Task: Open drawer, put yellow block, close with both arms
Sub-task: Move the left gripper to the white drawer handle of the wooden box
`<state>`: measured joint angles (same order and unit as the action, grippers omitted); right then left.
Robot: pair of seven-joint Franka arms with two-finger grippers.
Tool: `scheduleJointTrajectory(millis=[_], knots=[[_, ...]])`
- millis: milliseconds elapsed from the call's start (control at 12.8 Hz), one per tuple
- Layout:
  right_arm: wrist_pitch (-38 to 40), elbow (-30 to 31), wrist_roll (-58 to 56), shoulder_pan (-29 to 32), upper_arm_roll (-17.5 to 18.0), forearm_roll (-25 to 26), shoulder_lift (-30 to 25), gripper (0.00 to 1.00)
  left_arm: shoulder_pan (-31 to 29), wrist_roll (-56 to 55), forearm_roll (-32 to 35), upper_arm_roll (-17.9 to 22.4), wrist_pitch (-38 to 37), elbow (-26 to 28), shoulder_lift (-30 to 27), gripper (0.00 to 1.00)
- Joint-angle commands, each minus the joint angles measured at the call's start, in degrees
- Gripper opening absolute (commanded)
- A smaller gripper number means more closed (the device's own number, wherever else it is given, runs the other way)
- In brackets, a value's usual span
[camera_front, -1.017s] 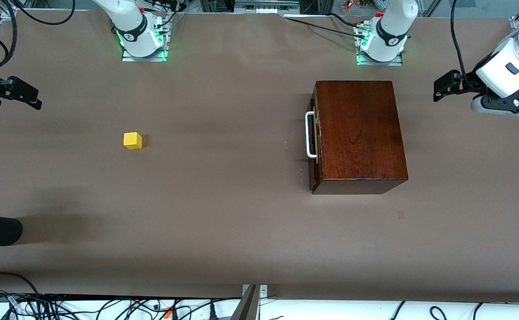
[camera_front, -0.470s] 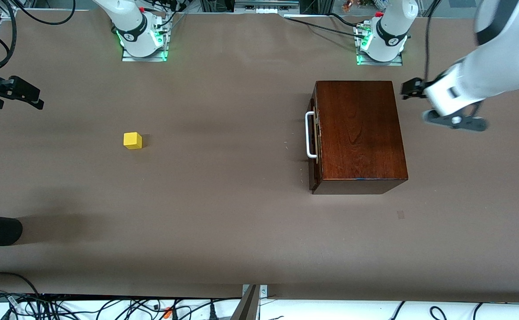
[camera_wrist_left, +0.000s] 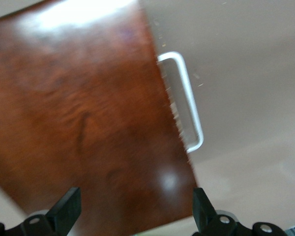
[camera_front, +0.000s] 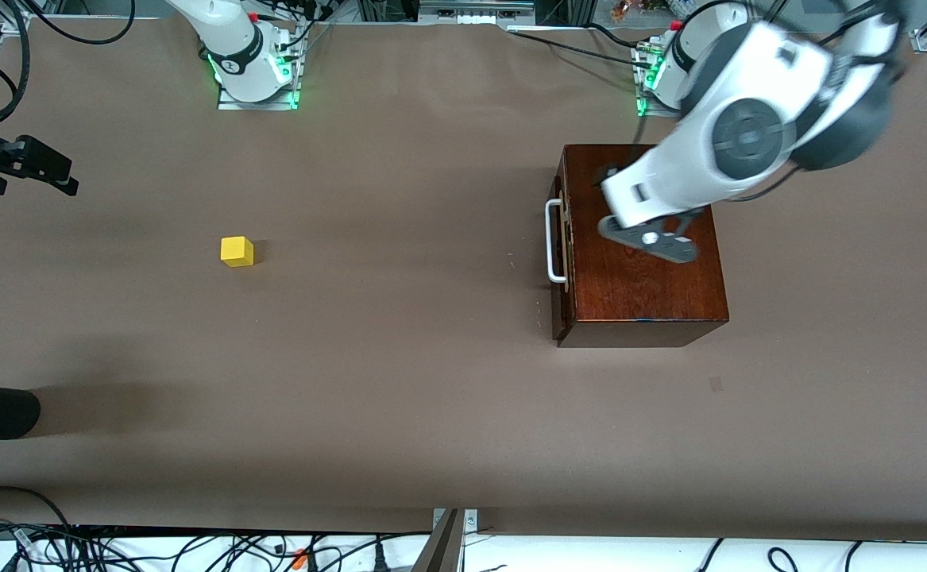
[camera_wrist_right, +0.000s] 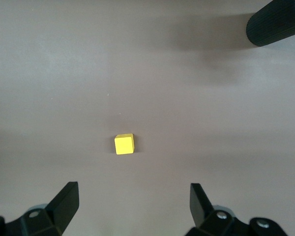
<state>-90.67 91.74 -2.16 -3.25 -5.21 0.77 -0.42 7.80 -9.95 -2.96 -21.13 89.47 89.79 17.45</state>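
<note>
The brown worktop (camera_front: 431,381) lies under me. My left hand (camera_wrist_left: 132,216), fingers wide and empty, hangs over the wooden box (camera_front: 642,238), its drawer (camera_front: 561,246) shut. My right hand (camera_wrist_right: 132,211), wide, waits above the yellow block (camera_front: 237,251).

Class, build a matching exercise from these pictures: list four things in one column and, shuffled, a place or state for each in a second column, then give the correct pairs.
1 yellow block
2 drawer
3 left gripper
4 right gripper

A open, over the wooden box
B shut, handle untouched
C open, at the right arm's end of the table
D alone on the table, toward the right arm's end

Pairs: 1-D, 2-B, 3-A, 4-C
</note>
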Motion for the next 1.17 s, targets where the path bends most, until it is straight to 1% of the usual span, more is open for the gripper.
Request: scheduleJointTrajectory(millis=[0, 157, 235, 391, 470, 548, 626, 704, 861, 1096], knots=[[0.58, -0.6, 0.67, 0.26, 0.29, -0.86, -0.46, 1.0, 4.75, -3.31, -0.21, 0.21, 5.15, -2.08, 4.42, 1.0], [0.49, -0.6, 0.58, 0.26, 0.2, -0.86, -0.46, 1.0, 10.11, -5.95, 1.28, 0.65, 11.4, -1.82, 7.67, 1.0], [0.58, -0.6, 0.58, 0.26, 0.29, -0.86, -0.46, 1.0, 11.09, -6.57, 3.9, 0.57, 12.99, -1.82, 9.6, 1.0], [0.58, -0.86, 0.67, 0.26, 0.29, -0.86, -0.38, 1.0, 12.06, -8.4, 5.42, 0.3, 16.42, -1.82, 11.81, 1.0], [0.67, -0.95, 0.67, 0.26, 0.2, -0.86, -0.37, 1.0, 13.72, -11.55, 5.77, 0.65, 17.13, -1.29, 12.43, 1.0], [0.67, -0.86, 0.58, 0.26, 0.2, -0.86, -0.37, 1.0, 15.13, -14.28, 8.04, 0.74, 17.23, -1.38, 13.3, 1.0], [0.67, -0.95, 0.66, 0.26, 0.2, -0.86, -0.37, 1.0, 16.01, -17.18, 12.06, 0.48, 17.14, -1.2, 13.49, 1.0], [0.67, -0.95, 0.58, 0.26, 0.29, -0.86, -0.37, 1.0, 16.63, -19.99, 13.84, 0.48, 16.79, -1.03, 13.57, 1.0], [0.49, -0.95, 0.67, 0.26, 0.29, -0.86, -0.29, 1.0, 17.43, -23.52, 14.38, 0.65, 16.61, -0.85, 13.75, 1.0], [0.49, -0.95, 0.66, 0.26, 0.29, -0.86, -0.29, 1.0, 18.83, -27.83, 18.68, 0.56, 16.79, -0.5, 15.24, 1.0]])
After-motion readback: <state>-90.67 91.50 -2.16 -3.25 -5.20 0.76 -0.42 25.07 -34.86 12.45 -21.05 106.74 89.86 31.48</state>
